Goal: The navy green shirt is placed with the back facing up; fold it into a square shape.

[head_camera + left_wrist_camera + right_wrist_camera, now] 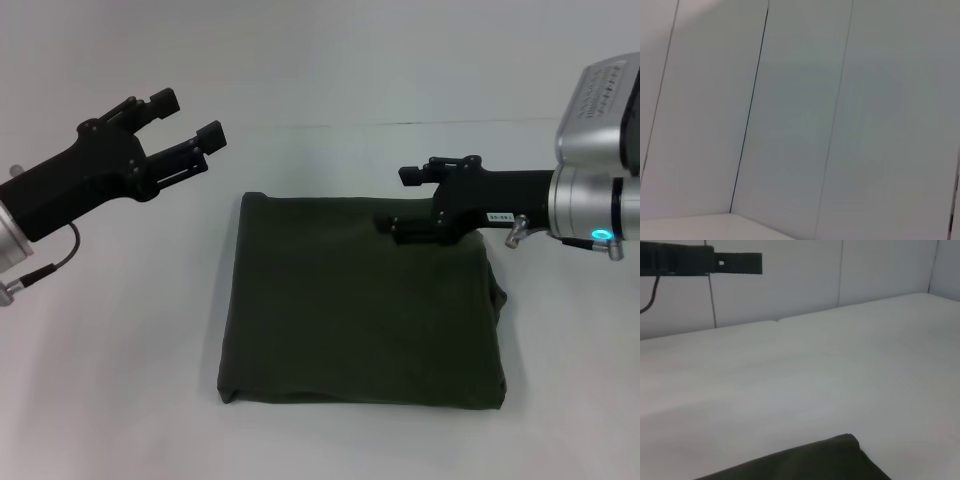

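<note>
Shirt (360,310) folded square, edges aligned with table (120,400) edges

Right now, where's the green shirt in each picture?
Head view: the shirt lies folded in the middle of the table.
Left wrist view: not there, only wall panels and a corner of the table.
Right wrist view: one dark corner at the bottom edge.
Shared landmark: the white table.

The navy green shirt (360,310) is soft matt cloth, faintly creased. The table (110,380) looks smooth, matt white. Both pincers, left (185,118) and right (400,200), are matt black plastic; the right wrist housing (595,130) is satin silver metal.
</note>
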Available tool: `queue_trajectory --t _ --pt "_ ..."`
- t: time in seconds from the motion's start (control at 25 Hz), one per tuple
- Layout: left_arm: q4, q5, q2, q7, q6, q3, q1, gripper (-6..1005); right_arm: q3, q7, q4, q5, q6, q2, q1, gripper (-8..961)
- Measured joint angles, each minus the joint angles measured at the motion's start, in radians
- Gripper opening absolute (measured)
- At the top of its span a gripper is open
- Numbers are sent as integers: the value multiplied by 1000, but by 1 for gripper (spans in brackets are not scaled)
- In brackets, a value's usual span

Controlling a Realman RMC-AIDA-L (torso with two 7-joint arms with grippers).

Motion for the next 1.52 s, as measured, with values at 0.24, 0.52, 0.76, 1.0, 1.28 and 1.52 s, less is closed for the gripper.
queue_trajectory --t 0.24,0.52,0.76,1.0,1.28,1.52 --pt "-1 -2 -3 -39 -7 6 -7 887 -13 -14 27 -4 63 9 -11 822" --pt "-1 5 -4 -45 -41 32 -6 888 -54 -20 66 -29 170 16 -13 824" --pt "0 6 -6 -39 -47 37 16 887 -82 -25 72 -13 219 20 -13 824" --pt "12 31 -6 -27 -49 33 45 887 -28 -66 64 215 128 13 -46 823" --pt "50 101 0 2 15 30 74 888 42 -73 59 348 -196 -30 -115 823" --pt "77 257 21 -2 179 24 85 887 37 -27 51 190 -418 -78 -165 823"
